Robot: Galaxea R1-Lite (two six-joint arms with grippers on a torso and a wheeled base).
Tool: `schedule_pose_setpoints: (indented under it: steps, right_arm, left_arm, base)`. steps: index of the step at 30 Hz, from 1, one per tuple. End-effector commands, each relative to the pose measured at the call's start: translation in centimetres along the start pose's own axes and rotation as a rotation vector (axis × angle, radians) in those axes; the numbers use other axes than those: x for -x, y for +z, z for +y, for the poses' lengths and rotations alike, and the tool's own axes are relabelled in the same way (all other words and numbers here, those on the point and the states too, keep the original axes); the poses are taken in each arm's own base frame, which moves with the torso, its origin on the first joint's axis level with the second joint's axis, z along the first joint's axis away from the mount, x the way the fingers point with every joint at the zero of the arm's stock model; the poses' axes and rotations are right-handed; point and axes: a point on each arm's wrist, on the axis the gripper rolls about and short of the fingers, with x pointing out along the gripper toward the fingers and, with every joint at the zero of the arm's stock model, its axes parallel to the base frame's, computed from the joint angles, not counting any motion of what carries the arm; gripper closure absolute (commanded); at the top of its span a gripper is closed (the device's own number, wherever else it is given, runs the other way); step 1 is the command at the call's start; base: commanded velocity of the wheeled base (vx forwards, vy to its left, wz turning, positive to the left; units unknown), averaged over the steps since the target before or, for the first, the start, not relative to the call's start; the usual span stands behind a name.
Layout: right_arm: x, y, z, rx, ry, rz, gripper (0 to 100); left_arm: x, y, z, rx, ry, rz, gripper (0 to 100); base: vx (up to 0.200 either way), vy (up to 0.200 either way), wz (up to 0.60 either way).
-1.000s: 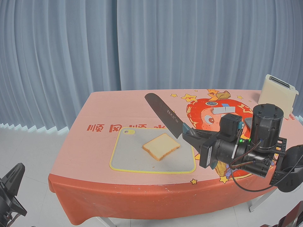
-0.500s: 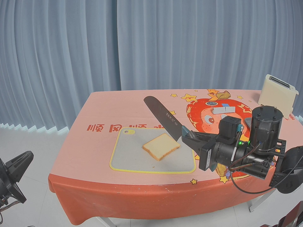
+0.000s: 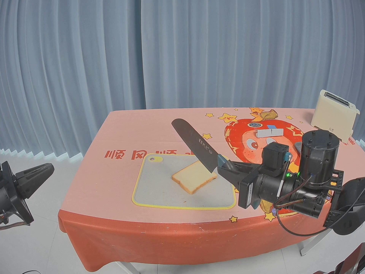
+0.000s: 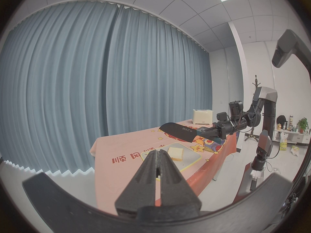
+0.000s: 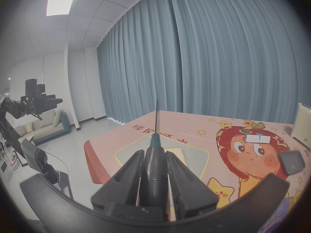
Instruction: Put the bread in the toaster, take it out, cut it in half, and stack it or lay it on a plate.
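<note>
The left gripper [image 3: 45, 169], fingers pressed together, is hanging off the table [image 3: 114, 134], well left of the cutting board [image 3: 152, 189], with open floor between. The right gripper [image 3: 225, 164] is pinching the knife [image 3: 194, 142] by its handle just off the board's right edge, the blade slanting raised over its far right corner. The bread [image 3: 194, 177] is lying flat on the board's right half, bare board spreading to its left. The toaster [image 3: 334, 115] is standing far right of the board, at the table's edge. The right arm is hiding most of a dark tray [image 5: 291, 161] right of the board.
</note>
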Motion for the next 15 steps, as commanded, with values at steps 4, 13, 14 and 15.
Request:
schedule_pose_setpoints:
  steps: [4, 13, 14, 15]
  right_arm:
    - [0.0, -0.1, 0.2, 0.002, 0.005, 0.002, 100]
    - [-0.1, -0.1, -0.1, 0.0, -0.002, 0.004, 100]
    - [-0.1, -0.1, -0.1, 0.0, -0.002, 0.003, 100]
    - [-0.1, -0.1, -0.1, 0.0, -0.002, 0.004, 100]
  left_arm:
    - [-2.7, 0.7, 1.5, 0.027, -0.028, 0.053, 100]
    - [-6.0, 1.9, 0.9, 0.019, -0.17, 0.073, 100]
    - [-6.1, 2.1, 0.9, 0.018, -0.174, 0.072, 100]
    - [-6.4, 2.3, 0.8, 0.015, -0.186, 0.07, 100]
  base:
    - [0.0, 0.0, 0.0]
    - [0.0, 0.0, 0.0]
    - [0.0, 0.0, 0.0]
    - [0.0, 0.0, 0.0]
